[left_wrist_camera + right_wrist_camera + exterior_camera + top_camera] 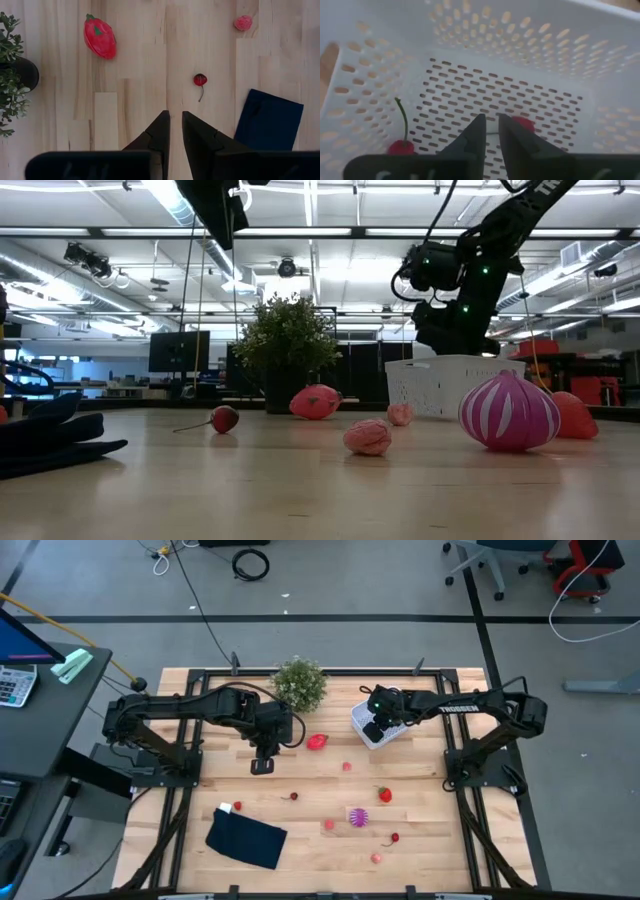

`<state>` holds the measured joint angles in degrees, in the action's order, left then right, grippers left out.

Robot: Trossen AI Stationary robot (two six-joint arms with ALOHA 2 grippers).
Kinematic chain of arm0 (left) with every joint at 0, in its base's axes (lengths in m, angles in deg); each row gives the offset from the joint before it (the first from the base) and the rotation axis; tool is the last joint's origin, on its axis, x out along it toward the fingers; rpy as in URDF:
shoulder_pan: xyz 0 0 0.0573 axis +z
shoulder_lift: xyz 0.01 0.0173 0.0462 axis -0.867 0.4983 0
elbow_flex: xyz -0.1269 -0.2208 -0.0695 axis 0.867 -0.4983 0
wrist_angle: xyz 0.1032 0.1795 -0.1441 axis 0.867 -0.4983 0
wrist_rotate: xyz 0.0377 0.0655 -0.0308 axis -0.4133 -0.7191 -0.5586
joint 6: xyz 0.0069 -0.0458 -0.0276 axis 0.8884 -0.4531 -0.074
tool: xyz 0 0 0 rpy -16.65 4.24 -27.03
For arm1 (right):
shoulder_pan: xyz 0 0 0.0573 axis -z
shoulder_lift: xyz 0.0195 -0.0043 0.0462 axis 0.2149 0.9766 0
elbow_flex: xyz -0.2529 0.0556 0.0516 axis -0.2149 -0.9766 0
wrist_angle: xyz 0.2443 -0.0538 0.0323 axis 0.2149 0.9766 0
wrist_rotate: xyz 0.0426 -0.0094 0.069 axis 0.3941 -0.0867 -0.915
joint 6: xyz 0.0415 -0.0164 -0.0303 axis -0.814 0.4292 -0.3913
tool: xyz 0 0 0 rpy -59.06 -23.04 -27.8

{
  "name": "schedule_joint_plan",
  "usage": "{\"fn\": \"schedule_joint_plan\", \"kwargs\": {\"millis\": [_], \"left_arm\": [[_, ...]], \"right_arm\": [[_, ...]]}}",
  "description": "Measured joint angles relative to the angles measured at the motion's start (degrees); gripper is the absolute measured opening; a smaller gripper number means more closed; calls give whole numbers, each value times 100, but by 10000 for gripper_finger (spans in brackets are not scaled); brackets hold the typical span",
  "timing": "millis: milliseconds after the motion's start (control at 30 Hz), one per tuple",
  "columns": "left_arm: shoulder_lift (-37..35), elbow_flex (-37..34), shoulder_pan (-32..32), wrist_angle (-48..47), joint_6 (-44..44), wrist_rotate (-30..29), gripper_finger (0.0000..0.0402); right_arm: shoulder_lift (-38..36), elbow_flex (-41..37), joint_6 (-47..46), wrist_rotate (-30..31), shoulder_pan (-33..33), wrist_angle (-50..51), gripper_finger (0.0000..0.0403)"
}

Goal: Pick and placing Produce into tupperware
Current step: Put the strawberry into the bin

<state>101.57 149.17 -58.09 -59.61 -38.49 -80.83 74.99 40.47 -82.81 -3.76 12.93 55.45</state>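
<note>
The white perforated basket [372,730] [455,385] stands on the table's far right part. My right gripper [377,727] [491,125] hangs over it, shut, pointing down into it. A stemmed cherry [402,145] and another red piece [522,122], half hidden by a finger, lie on the basket floor. My left gripper [262,766] [175,125] is shut above bare wood at mid-table. Loose produce lies on the table: a big red fruit [317,741] [100,37], a strawberry [384,794], a spiky purple piece [358,816] [507,412], cherries [293,796] [200,80] and pink pieces [347,766].
A bushy potted plant [299,683] [288,345] stands at the far edge, between the arms. A dark blue folded cloth [246,838] [269,120] lies near the front left, with a small red piece [226,807] at its far corner. Open wood lies between the scattered pieces.
</note>
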Motion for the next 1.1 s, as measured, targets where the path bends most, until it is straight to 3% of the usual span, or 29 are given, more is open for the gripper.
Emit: {"fn": "schedule_joint_plan", "kwargs": {"millis": [233,367,567,767,933,1100], "left_arm": [[-1,0,0,0,-2,0,55],[-1,0,0,0,-4,0,51],[-1,0,1,0,-15,0,56],[-1,0,0,-1,-181,0,52],[-1,0,0,0,-313,0,49],[-1,0,0,0,-315,0,55]], "right_arm": [[-764,578,71,-35,-4,574,73],[-1379,1227,-366,-349,-131,1302,71],[-2324,1709,-983,-1122,-695,1485,71],[-2721,1557,-1085,-1483,-2259,1897,70],[-2414,987,-1357,-542,-3894,1604,70],[-1823,403,-1828,-166,-4695,1345,71]]}}
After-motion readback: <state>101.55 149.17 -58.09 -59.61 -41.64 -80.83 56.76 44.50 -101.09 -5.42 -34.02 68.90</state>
